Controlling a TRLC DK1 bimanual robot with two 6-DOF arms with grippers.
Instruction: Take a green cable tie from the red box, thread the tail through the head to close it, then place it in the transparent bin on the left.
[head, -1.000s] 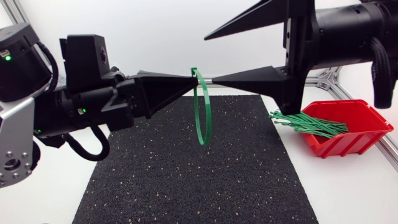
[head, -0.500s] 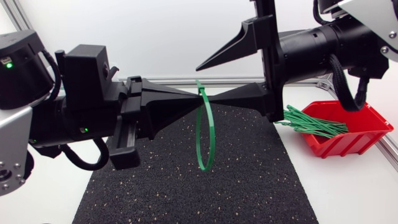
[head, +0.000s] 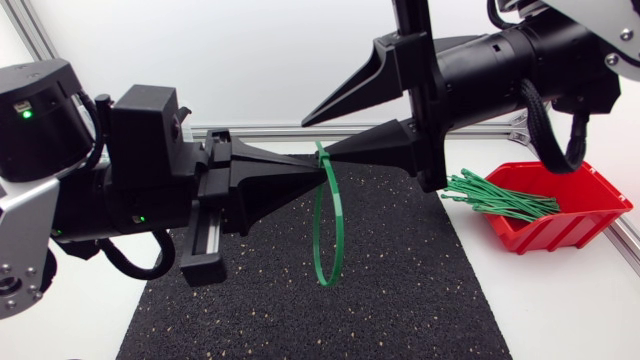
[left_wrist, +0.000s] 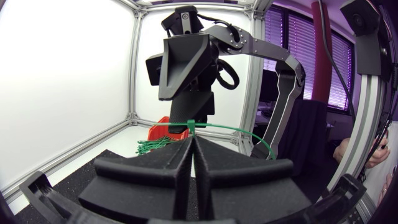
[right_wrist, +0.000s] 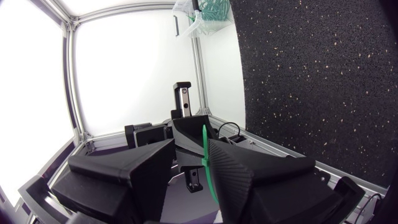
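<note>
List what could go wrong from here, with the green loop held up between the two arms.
The left end effector pinches the cable tie only with its very fingertips, near the head, so the loop could slip and drop onto the mat. The right end effector is open with one fingertip against the tie; drawing it away might snag the loop or knock it loose.

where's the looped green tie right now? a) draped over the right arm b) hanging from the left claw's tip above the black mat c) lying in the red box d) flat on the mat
b: the looped cable tie hangs from the tip of the left claw, which is shut on its top, above the black mat and well clear of the red box.
</note>
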